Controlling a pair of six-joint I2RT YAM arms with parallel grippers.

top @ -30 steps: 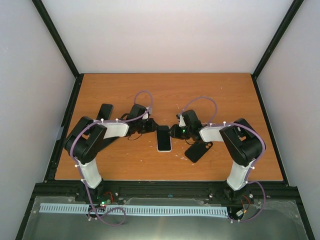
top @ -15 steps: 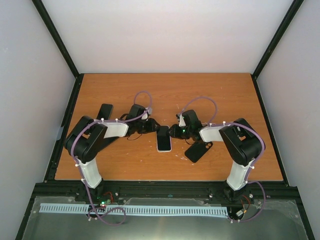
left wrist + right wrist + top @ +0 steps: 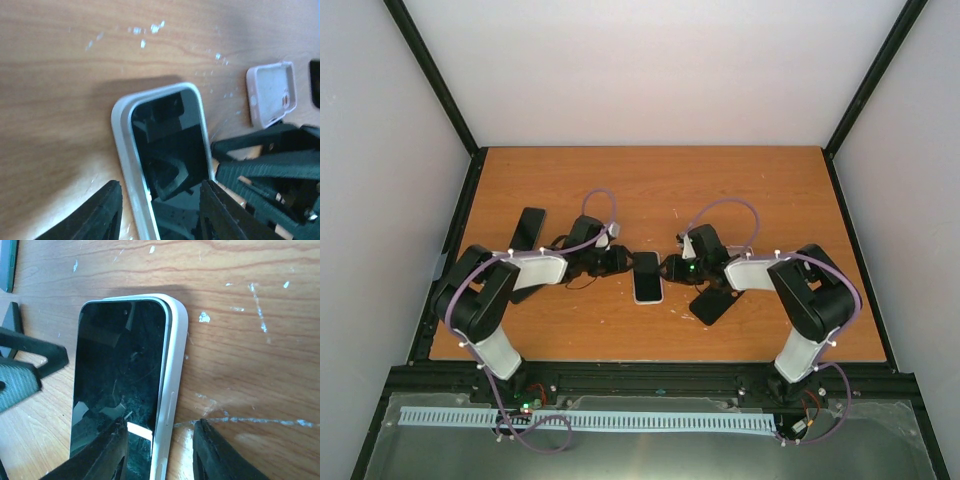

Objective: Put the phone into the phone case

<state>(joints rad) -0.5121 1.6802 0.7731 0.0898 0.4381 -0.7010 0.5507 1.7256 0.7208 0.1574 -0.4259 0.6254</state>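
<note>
Black-screened slab phone (image 3: 120,375) sits inside white rounded plastic phone case (image 3: 173,380), flat at centre of brown wooden table (image 3: 750,190). Left gripper (image 3: 160,210): fingers part open, straddling phone's long side; contact unclear. Right gripper (image 3: 160,450): fingers parted, case's side rim between them. Pale pink empty case (image 3: 272,92) nearby.

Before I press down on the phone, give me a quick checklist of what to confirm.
1. Phone lies screen up inside the white case: ok.
2. Phone seated flush all round: cannot tell; near end hidden.
3. Left gripper open, straddling the phone's long side: ok.
4. Right gripper open over the phone's edge: ok.
5. Pink case apart from the phone: ok.
</note>
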